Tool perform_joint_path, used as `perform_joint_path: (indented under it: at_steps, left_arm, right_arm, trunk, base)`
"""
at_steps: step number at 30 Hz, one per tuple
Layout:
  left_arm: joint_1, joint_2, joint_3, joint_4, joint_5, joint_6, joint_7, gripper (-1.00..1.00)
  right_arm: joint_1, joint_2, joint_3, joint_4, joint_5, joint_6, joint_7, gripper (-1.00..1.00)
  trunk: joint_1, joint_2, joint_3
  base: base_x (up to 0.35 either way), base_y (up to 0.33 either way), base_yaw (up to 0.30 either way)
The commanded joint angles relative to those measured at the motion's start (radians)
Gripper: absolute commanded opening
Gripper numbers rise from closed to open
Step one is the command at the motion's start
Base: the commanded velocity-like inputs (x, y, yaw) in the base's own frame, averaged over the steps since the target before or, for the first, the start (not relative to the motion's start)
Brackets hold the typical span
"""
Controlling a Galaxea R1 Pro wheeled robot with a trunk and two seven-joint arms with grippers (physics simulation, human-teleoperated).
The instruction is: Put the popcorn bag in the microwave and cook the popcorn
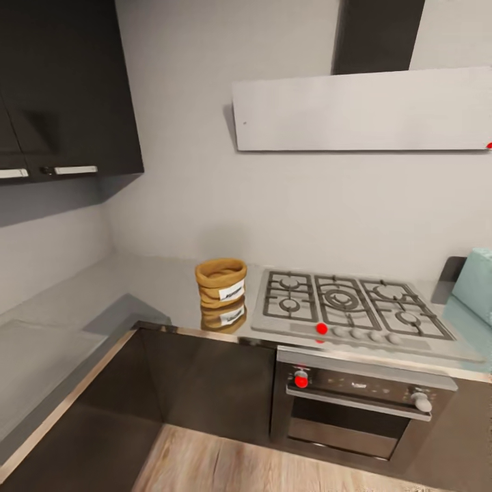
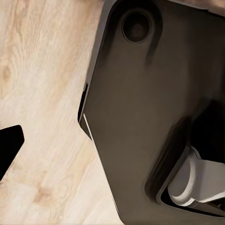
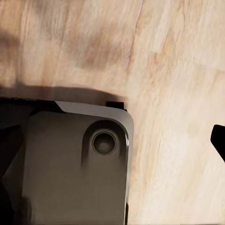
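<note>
The popcorn bag (image 1: pixel 221 281), a squat tan sack with a rolled rim and a white label, stands upright on the grey countertop (image 1: pixel 130 290), just left of the gas hob. Its reflection shows in the worktop below it. A pale mint-blue corner of the microwave (image 1: pixel 478 290) pokes in at the far right on the same worktop. No popcorn is visible. The wrist views look down at the wood floor and my dark base. My left gripper's black fingertip (image 2: pixel 9 145) and my right gripper's black fingertip (image 3: pixel 219 140) each sit at a frame edge, far off centre, with nothing held.
A steel gas hob (image 1: pixel 348 304) with black grates lies between bag and microwave, above a dark built-in oven (image 1: pixel 355 403). A flat white hood (image 1: pixel 362 109) hangs overhead. Dark wall cabinets (image 1: pixel 61 89) fill the upper left. The worktop turns a corner along the left wall.
</note>
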Motion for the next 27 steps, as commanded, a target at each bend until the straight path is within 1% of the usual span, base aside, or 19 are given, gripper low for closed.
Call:
perform_joint_path:
  at_steps: [1, 3, 7, 8, 9, 10, 12, 13, 14, 15, 16, 20, 21, 23, 24, 25, 27]
  left_arm:
    - [0.001, 0.000, 0.004, -0.003, -0.001, 0.004, 0.000, 1.00]
    - [0.001, 0.000, 0.004, -0.003, -0.001, 0.004, 0.000, 1.00]
    - [0.001, -0.003, 0.004, -0.003, -0.001, 0.004, 0.000, 1.00]
    - [0.001, -0.003, 0.003, -0.003, -0.001, 0.004, 0.000, 1.00]
    - [0.001, -0.003, 0.003, -0.003, -0.001, 0.004, 0.000, 1.00]
    - [0.001, -0.003, 0.003, -0.003, -0.001, 0.004, 0.000, 1.00]
    - [0.001, -0.003, 0.004, -0.004, -0.001, 0.004, 0.000, 1.00]
    - [0.001, -0.003, 0.004, -0.005, -0.001, 0.004, 0.001, 1.00]
    - [0.001, -0.004, 0.004, -0.008, -0.001, 0.003, 0.001, 1.00]
    - [0.001, -0.004, 0.004, -0.009, -0.001, 0.003, 0.001, 1.00]
    - [0.001, -0.008, 0.004, -0.010, -0.001, 0.003, 0.001, 1.00]
    - [0.001, -0.013, 0.004, -0.011, -0.001, 0.002, 0.001, 1.00]
    - [0.001, -0.013, 0.004, -0.011, -0.001, 0.002, 0.001, 1.00]
    - [0.001, -0.014, 0.004, -0.011, -0.001, 0.002, 0.001, 1.00]
    - [0.001, -0.014, 0.004, -0.011, -0.001, 0.002, 0.001, 1.00]
    - [0.001, -0.014, 0.004, -0.011, -0.001, 0.003, 0.001, 1.00]
    - [0.001, -0.016, 0.004, -0.011, -0.001, 0.003, 0.001, 1.00]
  right_arm:
    - [-0.001, -0.001, 0.004, 0.001, 0.000, -0.003, 0.001, 1.00]
    - [-0.001, -0.001, 0.004, 0.001, 0.001, -0.003, 0.001, 1.00]
    - [-0.001, -0.001, 0.005, -0.003, 0.001, -0.004, 0.001, 1.00]
    - [-0.001, -0.001, 0.006, -0.043, 0.002, -0.006, 0.001, 1.00]
    - [-0.001, -0.001, 0.007, -0.117, 0.003, -0.005, 0.001, 1.00]
    - [-0.001, -0.001, 0.007, -0.216, 0.003, -0.004, 0.000, 1.00]
    - [-0.001, -0.001, 0.007, -0.344, 0.003, -0.003, -0.001, 1.00]
    - [-0.001, -0.001, 0.007, -0.422, 0.003, -0.002, -0.002, 1.00]
    - [-0.001, -0.001, 0.007, -0.530, 0.004, -0.002, -0.002, 1.00]
    - [-0.001, -0.001, 0.007, -0.592, 0.003, -0.001, -0.003, 1.00]
    - [-0.001, -0.001, 0.004, -0.674, 0.003, 0.002, -0.003, 1.00]
    - [-0.001, -0.001, 0.000, -0.888, 0.003, 0.009, -0.004, 1.00]
    - [-0.001, -0.001, 0.000, -0.973, 0.003, 0.013, -0.004, 1.00]
    - [-0.001, -0.001, -0.001, -1.073, 0.003, 0.026, -0.005, 1.00]
    - [-0.001, -0.001, -0.002, -1.119, 0.003, 0.043, -0.006, 1.00]
    - [-0.001, -0.001, -0.003, -1.185, 0.003, 0.089, -0.011, 1.00]
    - [-0.002, -0.002, -0.004, -1.280, 0.002, 0.182, -0.046, 1.00]
  trunk:
    - [0.000, -0.001, -0.002]
    - [0.000, -0.001, -0.002]
    - [0.000, -0.001, -0.003]
    - [0.000, -0.001, -0.003]
    - [0.000, -0.001, -0.003]
    - [0.000, -0.001, -0.003]
    - [0.000, -0.001, -0.003]
    - [0.000, -0.001, -0.003]
    - [0.000, -0.001, -0.003]
    - [0.000, -0.001, -0.003]
    - [0.000, -0.001, -0.003]
    - [0.000, -0.001, -0.003]
    - [0.000, -0.001, -0.003]
    - [0.000, -0.001, -0.003]
    - [0.000, -0.001, -0.003]
    - [0.000, -0.001, -0.003]
    - [0.000, -0.001, -0.003]
  base:
    - [0.070, 0.256, -0.234]
    - [0.029, 0.184, -0.105]
    - [0.005, 0.031, -0.017]
    - [0.000, 0.001, -0.001]
    - [0.000, 0.000, 0.000]
    - [0.000, 0.000, 0.000]
    - [0.000, 0.000, 0.000]
    - [0.000, 0.000, 0.000]
    - [0.000, 0.000, 0.000]
    - [0.000, 0.000, 0.000]
    - [0.000, 0.000, 0.000]
    - [0.000, 0.000, 0.000]
    - [0.000, 0.000, 0.000]
    - [0.000, 0.000, 0.000]
    - [0.000, 0.000, 0.000]
    - [0.000, 0.000, 0.000]
    - [0.000, 0.000, 0.000]
